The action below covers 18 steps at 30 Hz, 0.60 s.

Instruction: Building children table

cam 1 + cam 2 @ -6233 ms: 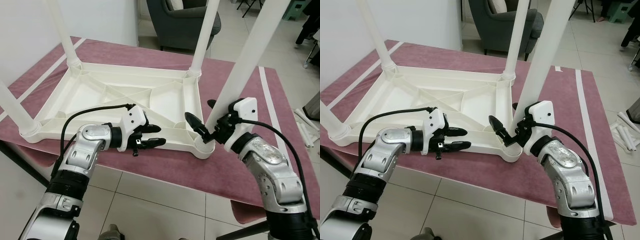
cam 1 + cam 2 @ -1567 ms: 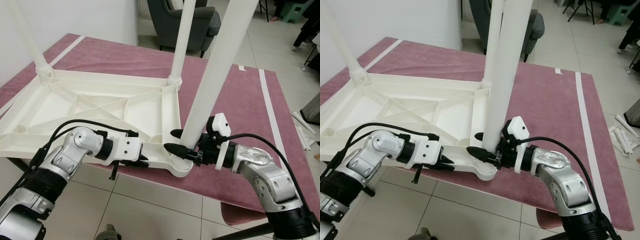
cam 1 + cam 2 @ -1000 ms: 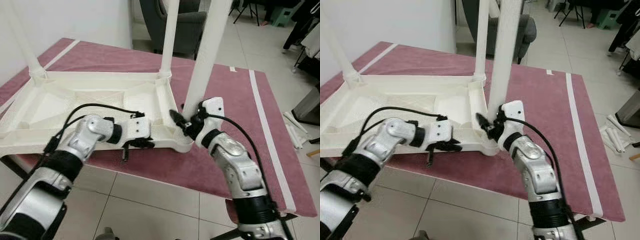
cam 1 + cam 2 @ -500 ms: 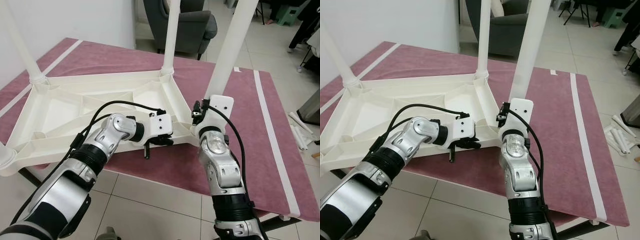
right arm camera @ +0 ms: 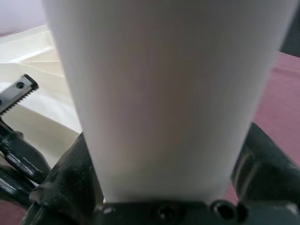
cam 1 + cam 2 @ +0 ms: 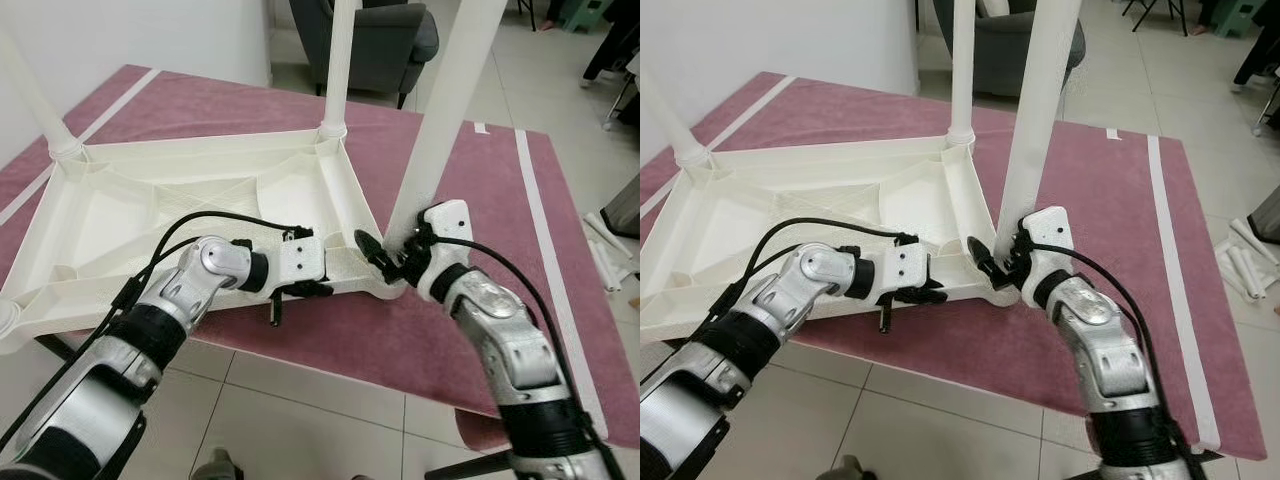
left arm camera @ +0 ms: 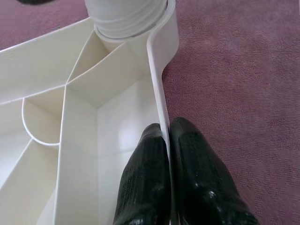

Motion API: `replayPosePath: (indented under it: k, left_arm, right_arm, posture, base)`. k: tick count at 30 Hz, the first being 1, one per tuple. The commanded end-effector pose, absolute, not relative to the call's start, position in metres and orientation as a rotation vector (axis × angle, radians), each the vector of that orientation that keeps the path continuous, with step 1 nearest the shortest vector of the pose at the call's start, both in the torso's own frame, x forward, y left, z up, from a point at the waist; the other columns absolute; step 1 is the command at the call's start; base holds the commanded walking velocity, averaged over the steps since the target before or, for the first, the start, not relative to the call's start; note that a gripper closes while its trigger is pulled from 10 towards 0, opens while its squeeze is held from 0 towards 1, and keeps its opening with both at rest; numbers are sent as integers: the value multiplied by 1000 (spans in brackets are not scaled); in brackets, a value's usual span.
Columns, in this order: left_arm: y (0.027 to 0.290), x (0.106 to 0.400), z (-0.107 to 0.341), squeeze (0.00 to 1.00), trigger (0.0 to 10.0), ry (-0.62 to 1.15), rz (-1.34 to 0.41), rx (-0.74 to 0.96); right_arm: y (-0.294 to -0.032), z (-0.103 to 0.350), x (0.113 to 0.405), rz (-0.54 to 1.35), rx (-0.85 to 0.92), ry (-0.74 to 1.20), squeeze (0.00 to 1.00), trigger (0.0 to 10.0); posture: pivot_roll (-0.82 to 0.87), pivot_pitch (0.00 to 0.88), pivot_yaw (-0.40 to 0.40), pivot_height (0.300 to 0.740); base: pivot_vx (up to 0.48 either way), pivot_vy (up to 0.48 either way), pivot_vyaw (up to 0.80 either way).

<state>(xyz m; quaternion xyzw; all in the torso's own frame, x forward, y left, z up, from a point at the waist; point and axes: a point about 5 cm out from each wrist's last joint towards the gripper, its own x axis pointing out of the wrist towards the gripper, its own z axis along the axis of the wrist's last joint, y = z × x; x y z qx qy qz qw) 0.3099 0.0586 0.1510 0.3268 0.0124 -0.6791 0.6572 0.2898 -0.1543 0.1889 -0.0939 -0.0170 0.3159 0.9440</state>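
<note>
The white table top (image 6: 190,215) lies upside down on the maroon cloth (image 6: 470,210), ribs up, and all the action is at its near right corner. The leg (image 6: 440,120) there rises out of its corner socket (image 7: 129,16), long axis close to upright but tipped a little toward one o'clock. The right gripper (image 6: 385,255) is right at the foot of it, coming in from about four o'clock, fingers spread wide to either side of the leg. In the right wrist view the leg sits deep in the crotch of the jaws with both black fingers (image 5: 262,164) flanking it; I'd call that a cradling grasp, though I can't see whether the pads truly press. This arm is plainly the nearer one for any twisting or seating of that leg.

Over at nine o'clock from the socket, the left gripper (image 6: 315,285) is clenched on the table's near edge rail (image 7: 161,93), one finger inside the rim, one outside, pinching the thin wall. Looks like it's bracing the top.

Two more legs stand at the far corners, the far right leg (image 6: 338,70) and the far left leg (image 6: 35,100).
</note>
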Motion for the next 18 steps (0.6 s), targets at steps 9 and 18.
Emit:
replayPosePath:
  k: [9, 18]
  left_arm:
    - [77, 255, 158, 0, 0, -78, -2029, 1053]
    - [89, 252, 155, 0, 0, -48, -2043, 1099]
  right_arm:
    - [-148, 193, 281, 1110, -191, 72, 0, 10000]
    - [-142, 193, 282, 1247, -123, 115, 0, 0]
  posture:
    - [109, 40, -15, 740]
    - [124, 43, -29, 740]
  base:
    - [0, 0, 0]
    - [0, 0, 0]
